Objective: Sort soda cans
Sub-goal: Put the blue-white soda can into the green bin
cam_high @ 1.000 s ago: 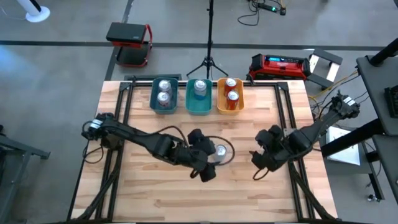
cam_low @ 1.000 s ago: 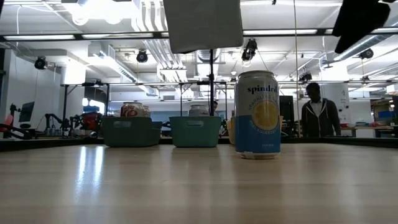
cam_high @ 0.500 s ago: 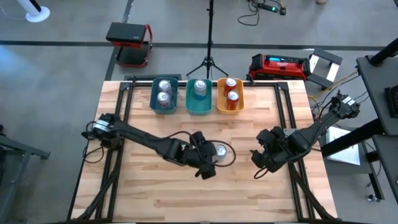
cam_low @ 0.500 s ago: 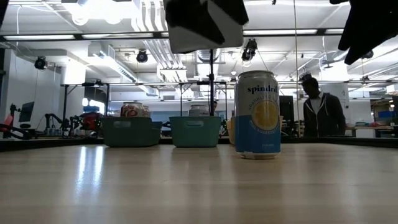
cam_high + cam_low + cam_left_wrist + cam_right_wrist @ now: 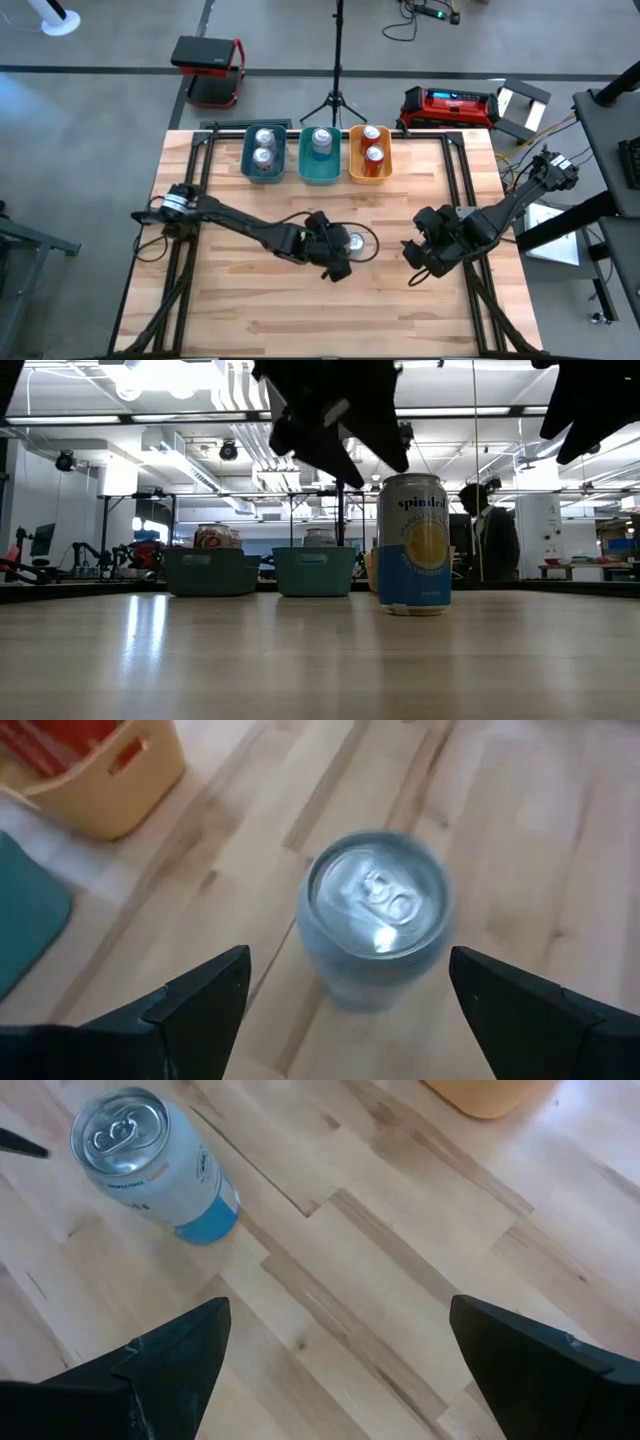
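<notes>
one silver-grey soda can (image 5: 354,241) stands upright on the bare wooden table (image 5: 250,310), near the middle, in front of the row of bins. the left gripper (image 5: 345,1005) hangs just above it, its two fingers spread wide apart to either side of the can's top, not touching it. at the far edge, the blue bin (image 5: 263,155) holds two silver cans, the teal bin (image 5: 320,157) one, and the orange bin (image 5: 371,155) two red cans. the right gripper (image 5: 335,1370) waits off to the can's right, fingers open.
</notes>
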`<state>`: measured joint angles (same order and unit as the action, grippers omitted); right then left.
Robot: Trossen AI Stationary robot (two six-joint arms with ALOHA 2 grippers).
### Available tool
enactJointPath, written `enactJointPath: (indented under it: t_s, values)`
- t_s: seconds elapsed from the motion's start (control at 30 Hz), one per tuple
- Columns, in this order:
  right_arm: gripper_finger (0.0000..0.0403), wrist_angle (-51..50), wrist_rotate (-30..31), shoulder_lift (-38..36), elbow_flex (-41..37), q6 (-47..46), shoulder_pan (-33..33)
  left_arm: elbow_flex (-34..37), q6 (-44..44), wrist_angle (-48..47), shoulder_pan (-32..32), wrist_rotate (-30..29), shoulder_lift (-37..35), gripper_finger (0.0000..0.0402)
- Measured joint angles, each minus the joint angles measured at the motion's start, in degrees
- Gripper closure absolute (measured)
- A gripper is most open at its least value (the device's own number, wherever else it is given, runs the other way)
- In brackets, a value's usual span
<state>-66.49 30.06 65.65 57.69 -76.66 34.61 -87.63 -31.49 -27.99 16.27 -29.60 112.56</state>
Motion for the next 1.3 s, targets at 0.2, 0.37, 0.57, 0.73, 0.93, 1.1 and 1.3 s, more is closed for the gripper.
enactJointPath:
  t_s: [0.2,0.37,0.57,0.73,0.93,1.1,1.3]
  values:
    - [0.0029,0.43,0.0,0.02,0.0,0.02,0.0,0.06,4.4,4.12,-0.56,2.93,3.2,0.0074]
    - [0.0029,0.67,-0.03,0.02,0.02,-1.36,0.0,-0.36,5.09,8.01,-1.55,3.25,6.15,0.0074]
    - [0.0029,1.35,-0.52,0.02,0.04,-2.37,0.0,-0.39,5.97,13.21,-2.9,3.29,7.74,0.0074]
    - [0.0029,1.73,-0.65,0.02,0.04,-2.43,0.0,-0.44,8.06,18.32,-3.23,3.4,8.8,0.0074]
    - [0.0029,2.27,-0.74,0.02,0.04,-2.43,0.0,-0.44,7.71,18.01,-3.27,3.6,9.68,0.0074]
    - [0.0029,2.3,-0.73,0.02,0.04,-2.43,0.0,-0.44,6.29,18.65,-3.54,3.6,9.87,0.0075]
    - [0.0029,2.31,-0.72,0.02,0.04,-2.43,0.0,-0.44,4.75,18.41,-3.9,3.73,9.85,0.0117]
